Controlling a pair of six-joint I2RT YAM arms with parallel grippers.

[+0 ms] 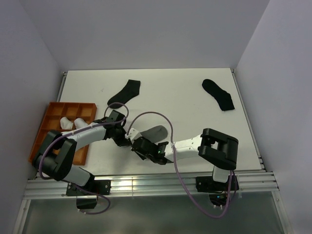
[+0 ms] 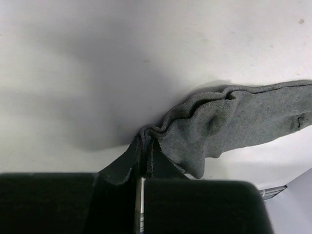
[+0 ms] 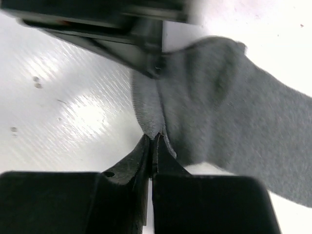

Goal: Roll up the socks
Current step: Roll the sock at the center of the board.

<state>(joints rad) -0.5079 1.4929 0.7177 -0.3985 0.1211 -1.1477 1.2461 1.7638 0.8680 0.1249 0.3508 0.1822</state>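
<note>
A grey sock [image 1: 157, 132] lies flat on the white table near the front, between the two arms. My left gripper [image 1: 128, 139] is shut on a bunched edge of it; in the left wrist view the gripper [image 2: 146, 140] pinches the sock [image 2: 234, 122], which stretches away to the right. My right gripper [image 1: 139, 146] is shut on the same end; in the right wrist view the gripper [image 3: 155, 138] pinches a fold of the sock [image 3: 234, 117], and the left gripper's fingers [image 3: 141, 53] hold the cloth just beyond. Two white rolled bundles [image 1: 72, 123] sit in the tray.
An orange compartment tray [image 1: 51, 109] stands at the left edge of the table. Two black socks lie flat at the back, one left of centre [image 1: 125, 92] and one at the right [image 1: 218, 94]. White walls enclose the table.
</note>
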